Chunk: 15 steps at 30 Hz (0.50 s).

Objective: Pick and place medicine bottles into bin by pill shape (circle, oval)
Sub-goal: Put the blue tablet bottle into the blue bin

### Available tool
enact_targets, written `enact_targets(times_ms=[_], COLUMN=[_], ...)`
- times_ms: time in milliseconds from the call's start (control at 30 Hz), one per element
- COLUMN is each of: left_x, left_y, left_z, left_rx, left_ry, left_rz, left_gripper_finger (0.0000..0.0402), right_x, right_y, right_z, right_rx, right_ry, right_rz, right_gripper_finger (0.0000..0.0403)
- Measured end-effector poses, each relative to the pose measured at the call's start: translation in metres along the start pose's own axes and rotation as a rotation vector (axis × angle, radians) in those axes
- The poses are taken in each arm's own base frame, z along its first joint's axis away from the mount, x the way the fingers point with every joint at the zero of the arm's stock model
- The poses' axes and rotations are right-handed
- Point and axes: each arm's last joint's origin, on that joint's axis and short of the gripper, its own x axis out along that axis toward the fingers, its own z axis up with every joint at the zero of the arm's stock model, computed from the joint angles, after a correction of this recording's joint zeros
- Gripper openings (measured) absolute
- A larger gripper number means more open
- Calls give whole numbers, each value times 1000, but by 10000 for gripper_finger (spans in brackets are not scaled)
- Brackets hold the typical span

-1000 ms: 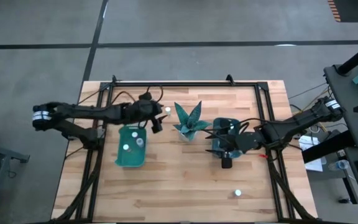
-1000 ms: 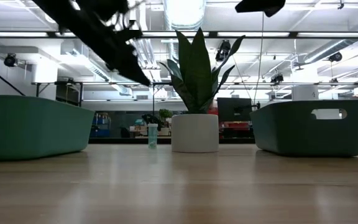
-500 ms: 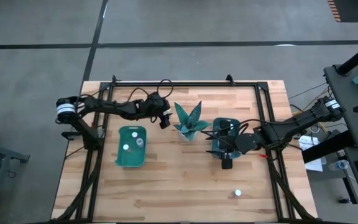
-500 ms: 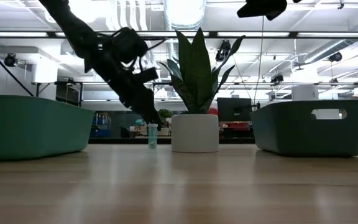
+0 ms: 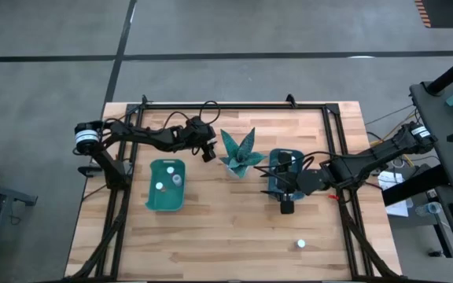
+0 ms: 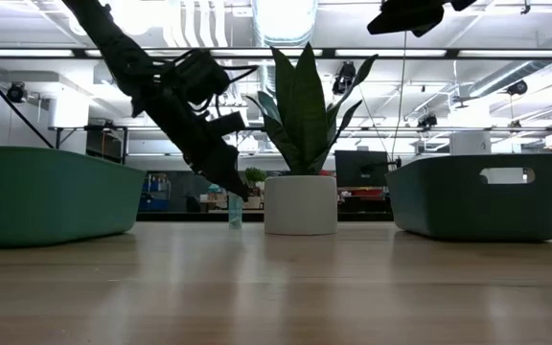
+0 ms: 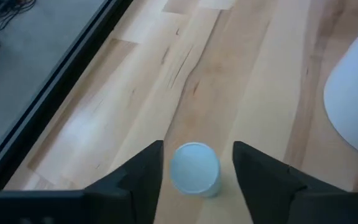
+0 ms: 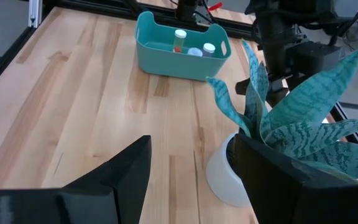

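The left gripper (image 7: 196, 163) is low over the wooden table (image 5: 234, 236), just left of centre in the upper part of the high view, and its two dark fingers (image 7: 143, 174) stand apart on either side of a small white-capped medicine bottle (image 7: 194, 169). The bottle stands upright between them; I see gaps on both sides, so it does not look clamped yet. In the low view the same bottle (image 6: 235, 208) stands on the table just left of the white pot of the plant ornament (image 6: 301, 204), with the fingertips reaching down to it.

The main risk is a tip-over: the bottle is small and light, and if one finger meets it before the other it may be pushed sideways or roll away. The white pot sits close by on one side, so a wide approach or a lifting swing could knock the ornament.

The left teal bin (image 5: 166, 185), left of centre in the high view, already holds a few bottles, and another bottle (image 5: 300, 244) lies alone at lower right of the table. A weak pinch on the cap edge could let the bottle slip on the way over.

The right gripper (image 8: 191, 171) hovers by the right teal bin (image 5: 285, 174), jaws apart and empty.
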Motion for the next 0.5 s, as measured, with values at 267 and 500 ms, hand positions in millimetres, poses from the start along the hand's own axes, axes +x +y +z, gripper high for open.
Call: enact_targets(times_ms=[267,500], left_x=[0,0], left_y=[0,0], left_z=[0,0], left_rx=[1,-1], left_ry=[-4,-1], left_rz=[0,-1], left_gripper_finger=[91,44], right_x=[1,1], right_y=[0,0], right_z=[-3,-3], right_rx=[7,8], right_ry=[7,8], right_rz=[-1,-3], right_gripper_finger=[219,219])
